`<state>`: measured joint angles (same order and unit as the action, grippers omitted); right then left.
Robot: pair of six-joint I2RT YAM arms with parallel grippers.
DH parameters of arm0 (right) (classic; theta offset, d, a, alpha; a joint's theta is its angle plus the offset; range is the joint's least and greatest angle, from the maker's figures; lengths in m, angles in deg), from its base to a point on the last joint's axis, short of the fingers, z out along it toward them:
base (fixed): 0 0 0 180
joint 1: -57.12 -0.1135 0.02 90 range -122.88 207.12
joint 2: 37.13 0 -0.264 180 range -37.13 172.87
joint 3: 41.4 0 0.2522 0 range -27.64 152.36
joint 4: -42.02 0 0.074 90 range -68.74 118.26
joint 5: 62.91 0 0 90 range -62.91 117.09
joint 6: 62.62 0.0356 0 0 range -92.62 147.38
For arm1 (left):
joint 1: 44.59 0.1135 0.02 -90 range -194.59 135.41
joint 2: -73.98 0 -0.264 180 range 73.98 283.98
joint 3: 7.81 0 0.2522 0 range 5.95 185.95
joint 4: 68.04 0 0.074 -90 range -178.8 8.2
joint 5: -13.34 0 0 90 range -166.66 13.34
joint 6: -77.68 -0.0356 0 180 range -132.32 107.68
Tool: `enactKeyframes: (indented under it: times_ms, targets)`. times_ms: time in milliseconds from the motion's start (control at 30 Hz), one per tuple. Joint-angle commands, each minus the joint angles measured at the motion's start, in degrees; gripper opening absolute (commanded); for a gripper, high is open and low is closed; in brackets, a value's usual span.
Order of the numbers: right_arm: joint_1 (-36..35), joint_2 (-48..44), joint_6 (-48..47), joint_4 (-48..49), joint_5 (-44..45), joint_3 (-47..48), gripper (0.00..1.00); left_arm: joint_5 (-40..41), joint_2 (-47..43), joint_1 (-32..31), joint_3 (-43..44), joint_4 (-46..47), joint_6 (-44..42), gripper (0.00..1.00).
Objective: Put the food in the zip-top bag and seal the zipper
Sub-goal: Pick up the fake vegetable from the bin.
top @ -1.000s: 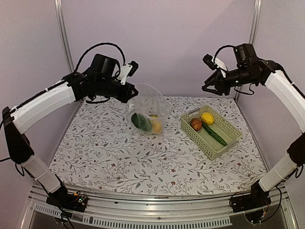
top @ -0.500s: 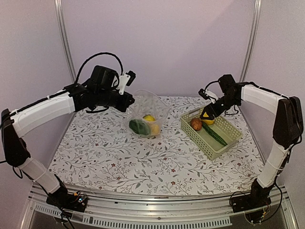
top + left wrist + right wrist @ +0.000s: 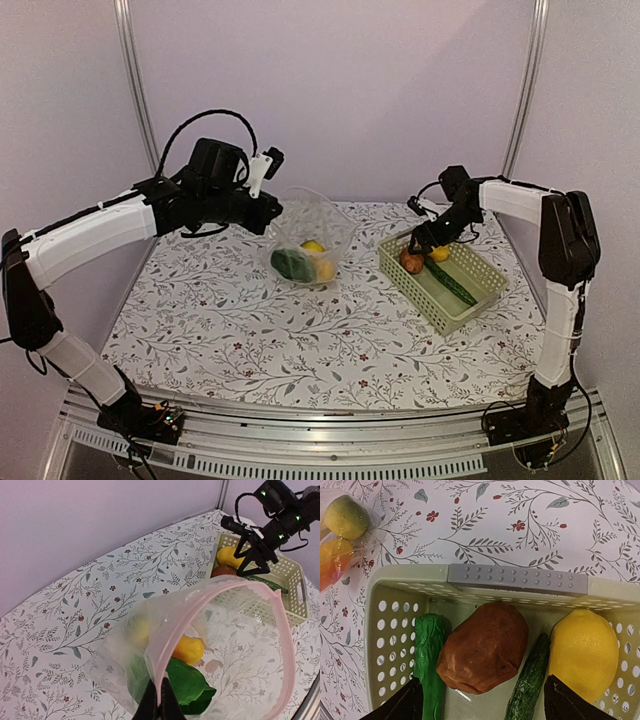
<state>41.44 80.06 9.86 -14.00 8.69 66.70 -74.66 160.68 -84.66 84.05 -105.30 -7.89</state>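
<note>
**Right end effector** (image 3: 482, 702): jaws spread wide and empty, poised low over the pale green basket (image 3: 515, 580). One finger stands on each side of the reddish-brown piece (image 3: 482, 652).

**Contents of the basket:** the reddish-brown piece lies between a bright green crinkled piece (image 3: 430, 665) and the dark green cucumber (image 3: 526, 685), and appears to touch both. A yellow fruit (image 3: 584, 652) lies beyond the cucumber.

**Handling, judged:**
- The brown piece looks rigid, smooth and light, so it is likely to roll or slip out of a shallow pinch.
- The surest hold is across its middle, with the fingers slid into the narrow gaps beside it.
- Its neighbours may be nudged in the process.

**Left end effector** (image 3: 159, 700): closed, pinching the pink zipper (image 3: 285, 645) at the mouth of the zip-top bag (image 3: 240, 645).

**Zip-top bag:**
- It hangs from this pinch with its mouth gaping upward and its base on the table (image 3: 250, 320), well apart from the basket.
- Inside lie a leafy green (image 3: 187, 685), an orange piece (image 3: 187, 649) and a second yellow fruit (image 3: 137, 630).
- The film appears thin, limp and crinkly; the zipper strip is probably its stiffest part, and so the best place to take hold.
</note>
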Motion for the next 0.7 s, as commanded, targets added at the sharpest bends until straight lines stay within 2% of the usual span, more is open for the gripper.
enactKeyframes:
  times_ms: [0, 533, 667]
  targets:
    - [-0.57, 3.59, 2.12, -0.81, 1.72, 1.78, 0.82, 0.02, -1.36, -0.27, -0.51, 1.34, -0.63, 0.00]
    - [-2.59, 10.79, 5.15, -1.33, 3.33, 5.85, 0.83, -0.07, -1.27, 0.00, -0.67, 1.33, -0.84, 0.00]
    - [-2.59, 10.64, 5.78, -1.27, 4.42, 5.41, 0.76, -0.24, -1.35, -0.02, -0.75, 1.36, -0.90, 0.00]
